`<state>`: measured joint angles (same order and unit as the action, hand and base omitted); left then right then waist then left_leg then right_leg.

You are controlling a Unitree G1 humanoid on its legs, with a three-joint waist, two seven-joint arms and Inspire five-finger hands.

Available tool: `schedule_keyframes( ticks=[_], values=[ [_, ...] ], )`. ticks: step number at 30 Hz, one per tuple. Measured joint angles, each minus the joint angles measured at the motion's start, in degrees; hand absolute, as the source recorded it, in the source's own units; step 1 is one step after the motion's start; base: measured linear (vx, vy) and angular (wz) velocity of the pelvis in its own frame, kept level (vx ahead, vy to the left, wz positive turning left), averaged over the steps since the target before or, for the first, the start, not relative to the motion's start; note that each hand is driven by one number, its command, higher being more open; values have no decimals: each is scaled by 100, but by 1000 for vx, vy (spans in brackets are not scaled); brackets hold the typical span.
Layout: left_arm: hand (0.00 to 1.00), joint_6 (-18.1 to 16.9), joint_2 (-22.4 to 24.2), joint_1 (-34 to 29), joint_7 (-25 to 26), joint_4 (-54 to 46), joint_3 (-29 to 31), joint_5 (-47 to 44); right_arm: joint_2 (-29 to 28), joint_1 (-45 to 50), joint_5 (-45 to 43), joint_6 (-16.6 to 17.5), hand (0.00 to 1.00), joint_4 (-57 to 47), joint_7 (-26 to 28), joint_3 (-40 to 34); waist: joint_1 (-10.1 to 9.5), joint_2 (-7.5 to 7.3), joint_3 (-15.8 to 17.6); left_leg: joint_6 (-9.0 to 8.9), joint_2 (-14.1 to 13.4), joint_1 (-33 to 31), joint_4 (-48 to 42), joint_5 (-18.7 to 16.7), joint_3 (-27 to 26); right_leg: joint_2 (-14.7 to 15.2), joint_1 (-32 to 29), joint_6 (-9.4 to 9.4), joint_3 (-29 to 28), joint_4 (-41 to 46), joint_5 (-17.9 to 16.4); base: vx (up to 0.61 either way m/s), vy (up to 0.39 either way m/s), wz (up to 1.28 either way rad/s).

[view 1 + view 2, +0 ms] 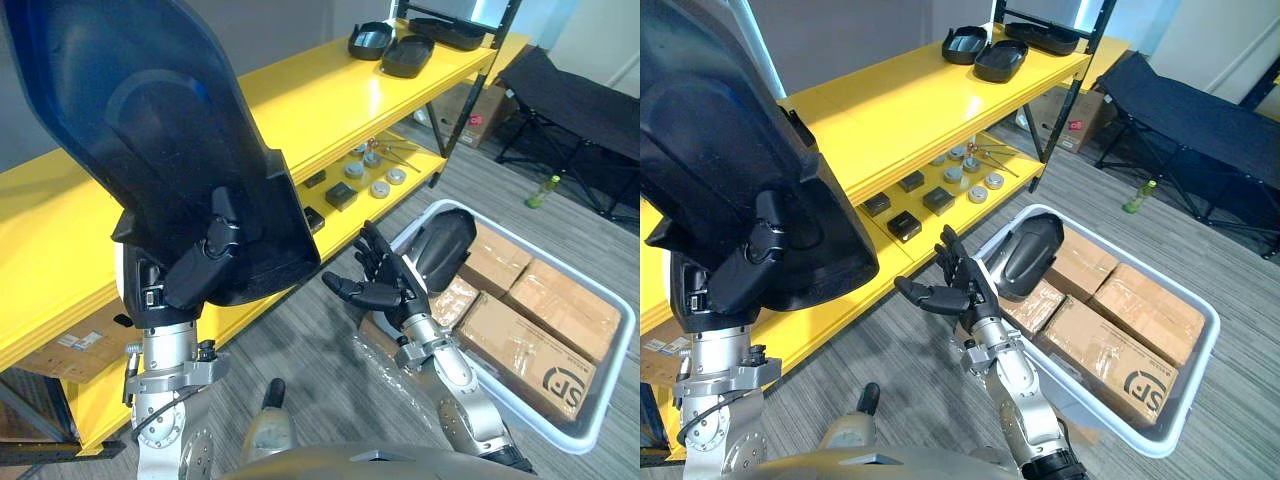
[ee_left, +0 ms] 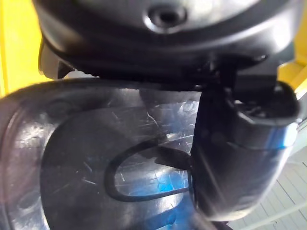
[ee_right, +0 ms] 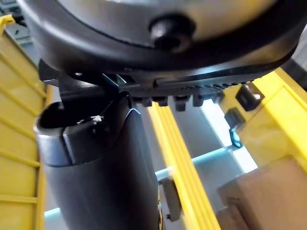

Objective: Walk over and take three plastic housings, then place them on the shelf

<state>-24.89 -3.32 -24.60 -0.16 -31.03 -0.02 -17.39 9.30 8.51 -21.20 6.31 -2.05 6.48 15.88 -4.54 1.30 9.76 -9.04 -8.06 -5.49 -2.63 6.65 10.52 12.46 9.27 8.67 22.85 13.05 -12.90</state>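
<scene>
Our left hand [image 1: 200, 265] clamps the black plastic housing [image 1: 150, 130] by its rim beside the yellow shelf [image 1: 300, 100]; our right hand's [image 1: 390, 285] fingers splay empty.

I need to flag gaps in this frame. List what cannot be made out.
- held housing: top cut off by the left eye view's upper edge.
- left hand: its thumb shows on the held housing, which hides its fingers behind it.
- second housing in the bin: near end covered by the right hand in the left eye view.
- small parts on the lower shelf: too small to identify.
</scene>
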Motion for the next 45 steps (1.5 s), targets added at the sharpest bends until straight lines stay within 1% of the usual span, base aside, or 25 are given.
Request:
schedule_keyframes(
  ticks=[5,7,8,9,10,11,12,13,14,15,16,18,19,20,21,23,24,25,26,28,34,39,42,43,45],
  values=[
    [0,0,4,7,226,0,94,35,-38,-64,-54,196,100,-6,39,187,-96,-63,114,72,170,-440,-807,-384,-146,218,-228,27,-121,209,-35,-40,76,-9],
    [0,0,8,10,261,0,173,145,-69,-107,-249,297,100,-8,2,286,-250,-93,162,179,323,-769,-1699,-894,-153,396,-202,56,-134,371,-145,24,156,2],
    [0,1,7,9,259,-1,241,190,-91,-166,-281,332,100,-9,-62,304,-310,-125,184,304,389,-899,-2111,-1134,-227,474,-172,31,-152,428,-208,100,257,3],
    [0,5,-12,6,243,0,341,251,-162,-258,-283,374,100,-12,-133,343,-380,-172,204,664,519,-992,-2699,-1546,-499,618,33,-92,-141,366,-288,125,221,0],
    [0,4,-25,7,243,-2,351,252,-198,-259,-283,435,100,-27,-162,343,-396,-207,186,722,581,-980,-2791,-1703,-584,671,86,-220,-140,404,-316,205,257,6],
    [0,-2,12,32,241,16,406,256,-249,-294,-283,566,100,-80,-210,337,-417,-183,156,634,676,-1001,-2975,-1907,-624,841,-93,-542,-251,1026,-132,201,286,10],
    [0,7,-11,36,264,21,505,268,-317,-333,-275,672,100,-114,-226,350,-415,-181,139,702,764,-981,-3032,-2048,-651,1062,-604,-879,-441,1886,294,194,320,10],
    [0,7,-41,37,274,20,598,284,-358,-360,-271,711,100,-122,-229,363,-420,-192,128,758,785,-949,-3013,-2093,-686,1137,-815,-964,-536,2224,564,219,354,0],
    [0,10,-155,39,381,20,788,355,-443,-475,-253,717,100,-108,-234,385,-415,-156,153,877,801,-822,-2943,-2178,-673,1183,-1174,-878,-838,2858,913,223,219,-5],
    [0,21,-189,44,460,21,853,366,-507,-524,-244,721,100,-108,-243,385,-405,-174,149,976,819,-737,-2886,-2181,-650,1133,-1317,-822,-928,3167,815,395,200,5],
    [0,28,-230,42,600,23,963,377,-550,-630,-219,743,100,-107,-254,388,-339,-161,149,1073,836,-507,-2734,-2216,-586,968,-1460,-728,-901,3510,437,411,129,18],
    [0,26,-198,45,715,24,1021,368,-531,-770,-218,827,100,-109,-282,381,-323,-127,138,1085,846,-154,-2443,-2152,-551,621,-1561,-671,-802,3359,64,370,111,23],
    [0,25,-206,61,783,37,1014,349,-495,-921,-218,983,100,-116,-317,355,-301,-73,103,1092,852,78,-2199,-2141,-457,231,-1734,-689,-781,2853,-112,309,57,51],
    [0,14,-217,177,793,130,966,353,-454,-1004,-219,1142,100,-188,-366,253,-267,1,62,1079,858,135,-2081,-2133,-279,-143,-1918,-676,-956,2276,-105,293,28,65],
    [0,10,-220,237,788,181,933,356,-441,-1019,-219,1180,100,-247,-401,207,-254,21,60,1072,869,152,-2054,-2129,-205,-255,-1971,-655,-1072,2069,-93,295,-26,113],
    [0,3,-230,485,755,506,817,354,-338,-1221,-217,1341,100,-513,-641,-129,-81,-14,27,989,1098,356,-1898,-2137,380,-563,-2172,-419,-1796,1179,100,359,-134,146],
    [0,2,-230,484,749,568,800,352,-269,-1302,-217,1386,100,-551,-722,-237,-65,-60,-3,916,1197,423,-1906,-2179,517,-557,-2176,-478,-1863,866,402,341,-188,120],
    [0,3,-254,471,749,598,803,350,-219,-1386,-219,1426,100,-557,-776,-336,-67,-161,-62,816,1332,467,-1928,-2243,604,-488,-2183,-613,-1858,542,1050,328,-235,99],
    [0,15,-140,463,731,704,733,351,-86,-1458,-229,1442,100,-548,-821,-477,-55,29,-153,739,1273,486,-1991,-2365,788,-494,-2104,-537,-1700,581,1121,251,-167,80],
    [0,15,-126,440,691,690,734,352,77,-1528,-240,1442,100,-549,-835,-638,-140,229,-263,701,1028,504,-1901,-2381,808,-662,-1920,-594,-1519,325,1089,293,-163,44],
    [0,15,-112,505,424,679,735,349,220,-1572,-477,1414,100,-565,-609,-1057,-141,288,-308,547,793,649,-1613,-2198,525,-751,-1484,-706,-1174,-89,1019,157,-81,27],
    [0,21,-102,594,393,681,694,350,215,-1309,-500,1262,100,-675,-262,-1355,-103,235,-344,500,796,490,-1407,-1848,-503,-472,-1062,-649,-452,-516,1054,27,28,76],
    [0,21,-93,708,311,679,575,348,204,-1004,-491,1169,100,-812,-123,-1575,76,225,-357,651,742,169,-1185,-1589,-1674,-158,-958,-636,341,-562,1065,-35,59,163],
    [0,21,-98,732,265,685,489,349,155,-893,-493,1162,100,-810,-108,-1689,80,222,-340,704,574,73,-1151,-1697,-2058,-116,-941,-637,445,-505,1061,-51,142,131],
    [0,20,-114,712,208,692,362,353,84,-789,-508,1146,100,-723,-86,-1828,182,218,-322,657,130,7,-1041,-1533,-2384,80,-936,-594,559,-228,961,-40,167,112]
  ],
)
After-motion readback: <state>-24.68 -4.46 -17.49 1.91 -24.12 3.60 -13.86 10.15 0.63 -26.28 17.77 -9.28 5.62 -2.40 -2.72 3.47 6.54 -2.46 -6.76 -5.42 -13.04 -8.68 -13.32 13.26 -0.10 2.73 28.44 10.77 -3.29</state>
